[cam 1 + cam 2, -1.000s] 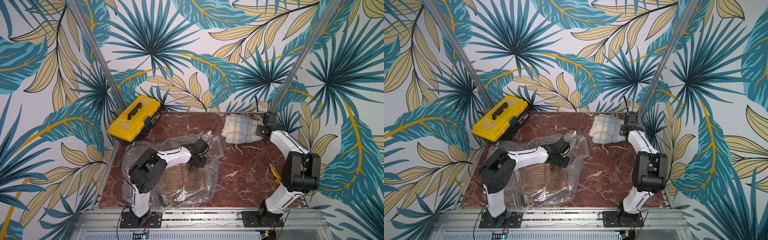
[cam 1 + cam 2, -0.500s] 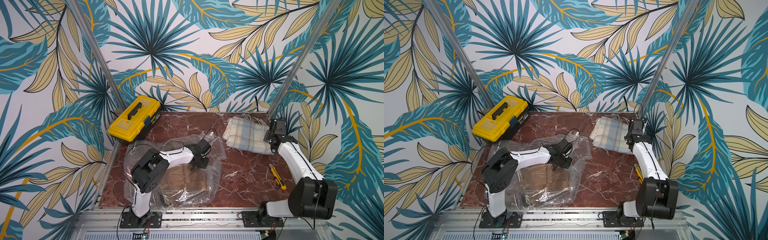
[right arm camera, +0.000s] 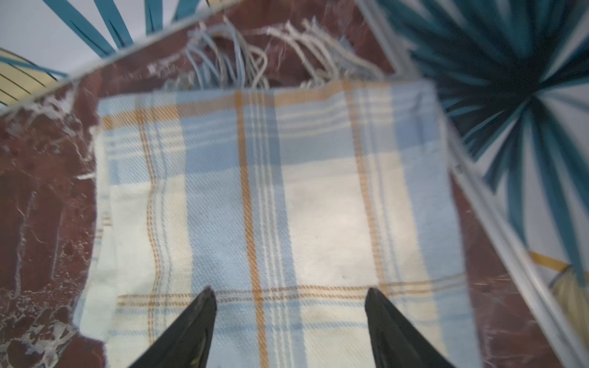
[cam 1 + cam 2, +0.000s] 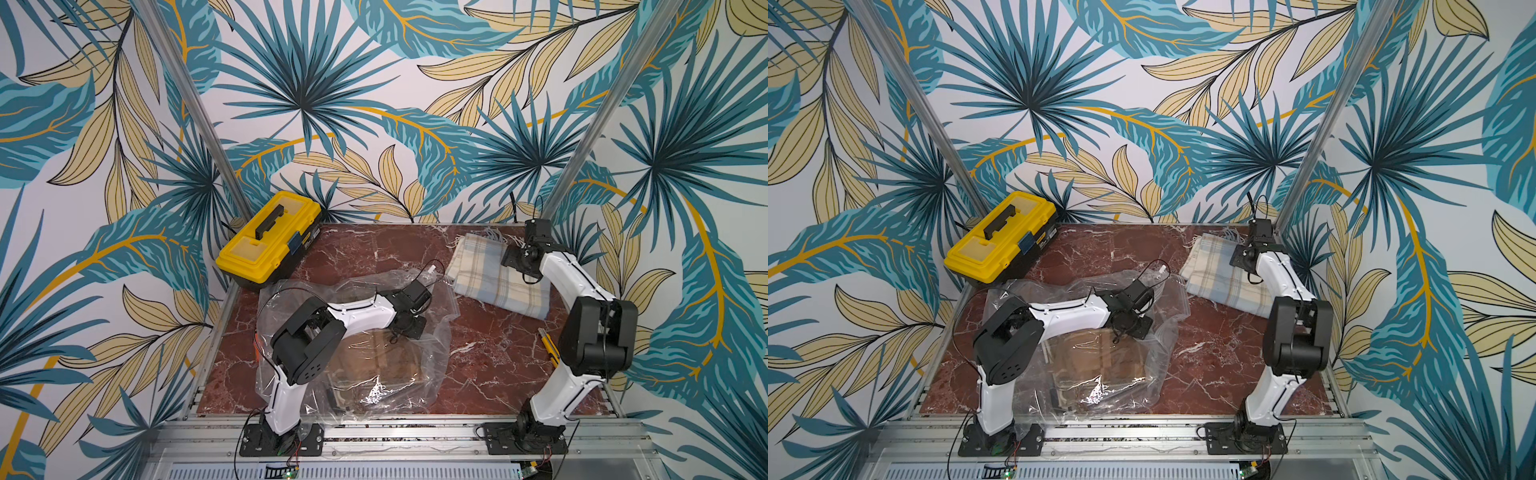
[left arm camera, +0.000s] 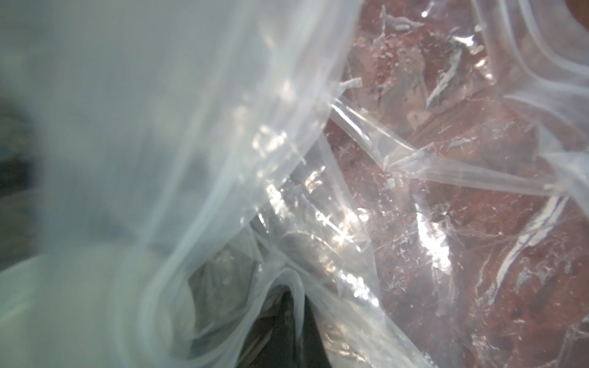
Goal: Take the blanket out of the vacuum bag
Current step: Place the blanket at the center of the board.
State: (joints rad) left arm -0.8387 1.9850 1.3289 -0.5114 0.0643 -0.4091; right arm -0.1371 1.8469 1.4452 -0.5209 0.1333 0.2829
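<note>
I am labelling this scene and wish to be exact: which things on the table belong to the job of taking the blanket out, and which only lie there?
Belong to the job:
- blanket, plaid, folded, already lying outside the bag
- vacuum bag, clear and crumpled

Only lying there:
- yellow toolbox, closed
- yellow utility knife

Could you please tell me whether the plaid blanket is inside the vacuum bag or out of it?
Out: the blanket lies folded on the bare tabletop beside the vacuum bag, not within it.
</note>
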